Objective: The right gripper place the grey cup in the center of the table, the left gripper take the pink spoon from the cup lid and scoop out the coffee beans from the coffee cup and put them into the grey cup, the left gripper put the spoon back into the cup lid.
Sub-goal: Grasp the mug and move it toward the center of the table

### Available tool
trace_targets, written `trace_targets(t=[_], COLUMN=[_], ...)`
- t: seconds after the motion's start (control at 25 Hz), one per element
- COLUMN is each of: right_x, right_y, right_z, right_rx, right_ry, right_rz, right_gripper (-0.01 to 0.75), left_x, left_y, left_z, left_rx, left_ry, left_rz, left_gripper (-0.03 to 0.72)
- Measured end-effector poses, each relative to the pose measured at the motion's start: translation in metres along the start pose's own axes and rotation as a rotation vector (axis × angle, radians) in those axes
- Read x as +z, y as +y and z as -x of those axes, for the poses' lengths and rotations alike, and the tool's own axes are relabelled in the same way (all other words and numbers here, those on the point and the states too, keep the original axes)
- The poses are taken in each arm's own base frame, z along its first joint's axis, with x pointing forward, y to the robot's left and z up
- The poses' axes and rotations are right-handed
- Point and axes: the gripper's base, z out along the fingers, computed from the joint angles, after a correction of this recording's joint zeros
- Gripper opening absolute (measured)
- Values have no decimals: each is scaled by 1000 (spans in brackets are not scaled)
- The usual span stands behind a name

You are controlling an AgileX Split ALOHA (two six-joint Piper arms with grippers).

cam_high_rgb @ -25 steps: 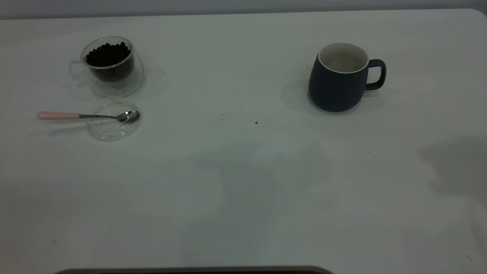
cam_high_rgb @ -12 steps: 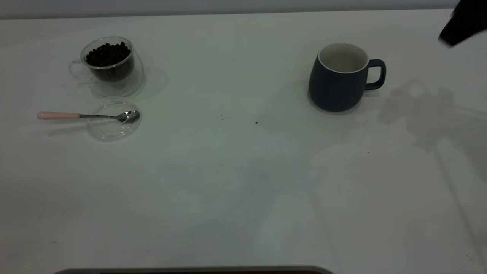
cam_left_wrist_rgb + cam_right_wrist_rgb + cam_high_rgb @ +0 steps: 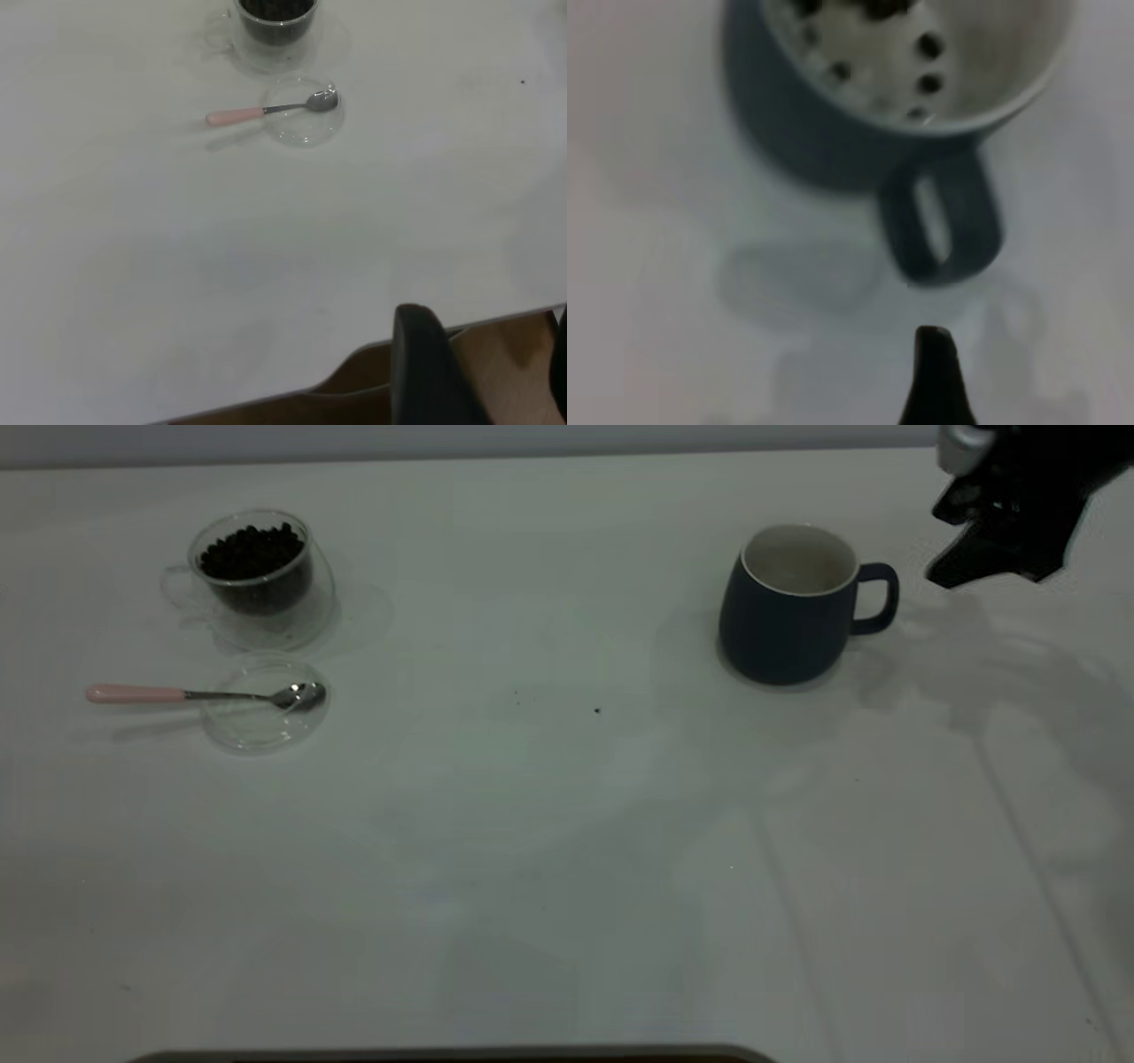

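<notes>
White table [image 3: 549,850]; grey cup [image 3: 784,607] upright, handle toward right gripper [image 3: 961,558] just beside; jaws' state unclear.

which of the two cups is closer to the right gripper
The grey cup, the opaque dark mug with its handle turned toward the right gripper. The clear glass coffee cup, full of beans, stands far across the table.

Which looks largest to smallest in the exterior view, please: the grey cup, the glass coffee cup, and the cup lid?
1. Grey cup, clearly the largest.
2. Glass coffee cup.
3. Cup lid, flat and a little narrower than the coffee cup; it lies nearer the camera, so that gap is unsure.
</notes>
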Motion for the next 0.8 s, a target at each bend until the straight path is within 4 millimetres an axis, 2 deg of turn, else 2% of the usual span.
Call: trace_targets(t=[0.16,0.48,0.8], right_x=[21,48,63], right_y=[0,29,48], right_z=[4,35,103], right_rx=[23,-46,-72], right_ry=[-16,-51,-155], right_rz=[10,117,120], right_gripper=[587,587,571], left_x=[0,0,0], left_y=[0,0,0], left_z=[0,0,0], left_rx=[0,0,0], left_ry=[0,0,0], left_rz=[0,-1,-1], left_gripper=[401,401,401])
